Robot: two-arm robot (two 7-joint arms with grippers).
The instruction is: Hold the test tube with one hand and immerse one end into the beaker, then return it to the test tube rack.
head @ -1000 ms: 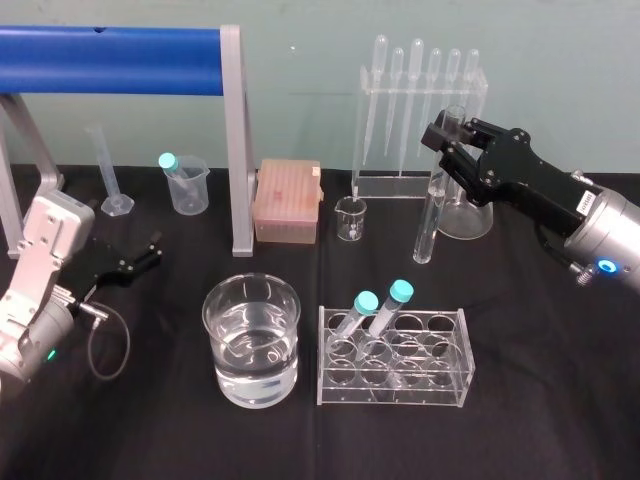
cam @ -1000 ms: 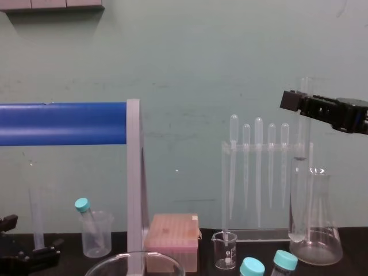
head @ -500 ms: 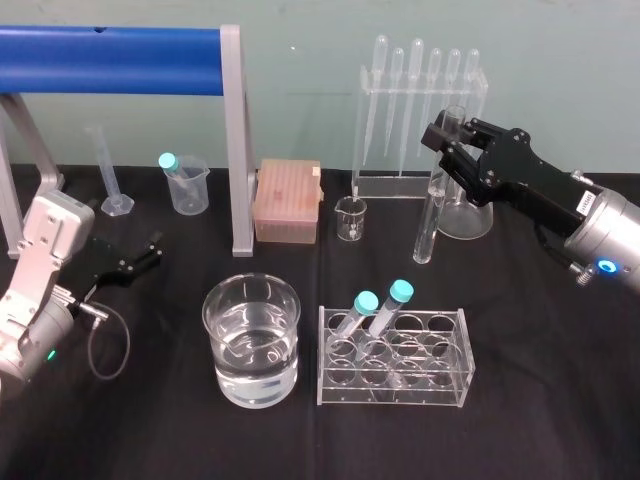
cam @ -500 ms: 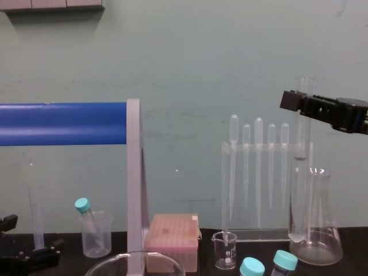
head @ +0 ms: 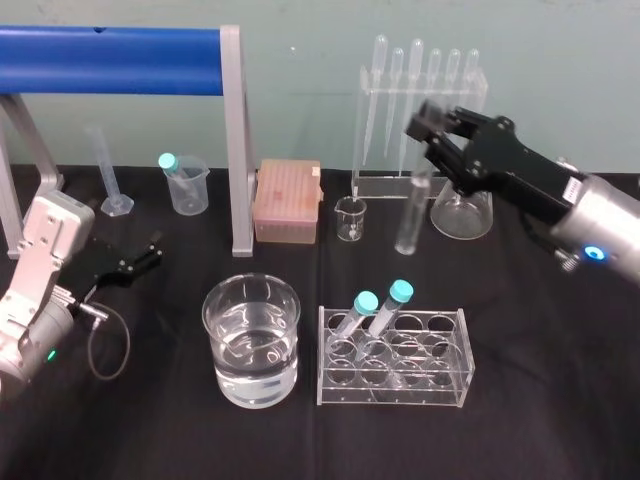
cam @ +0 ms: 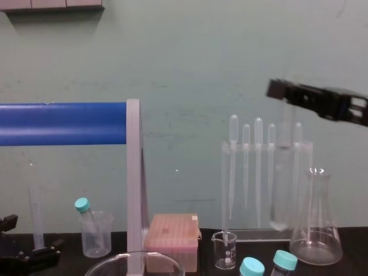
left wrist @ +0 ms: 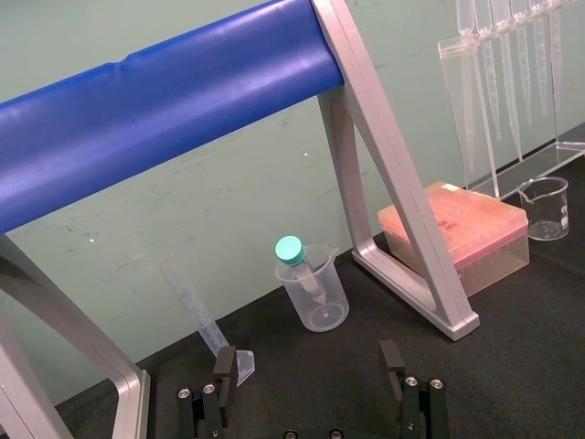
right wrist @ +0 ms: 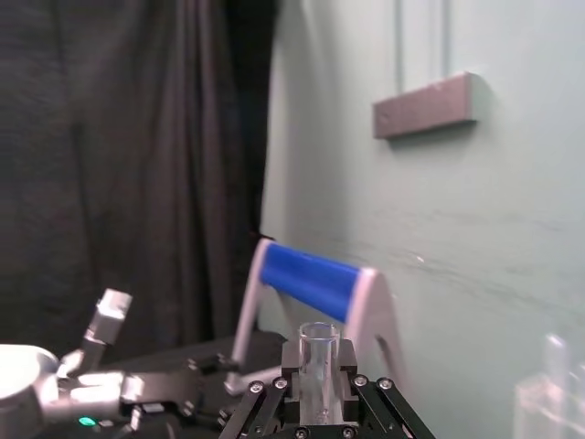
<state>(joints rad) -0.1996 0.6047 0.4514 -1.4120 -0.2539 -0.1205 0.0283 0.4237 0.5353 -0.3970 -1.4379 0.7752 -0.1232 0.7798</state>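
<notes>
1. My right gripper (head: pixel 432 128) is clamped on the tube (head: pixel 411 210) near its rim. The tube hangs near upright btw the small beaker (head: pixel 351 218) and the flask (head: pixel 462 212), approx 1 o'clock of the beaker (head: pixel 215 350). The left gripper (head: pixel 153 248) sits parked at 10 o'clock of it, jaws apart.
2. Risk: my grip is high on smooth glass, so the long lower end can swing; a fast sweep could knock it vs the small beaker or the pipette stand (head: pixel 420 95).
3. Risk: the rack (head: pixel 395 388) sits at 3 o'clock of the beaker, just beside it; a low path would clip the teal caps (head: pixel 400 290).
4. Risk: coming down off-centre hits the beaker's thick rim; too deep hits its bottom; either could crack glass or shift the tube in my jaws.
5. Risk: a wet, tilted tube may jam at a rack hole.
</notes>
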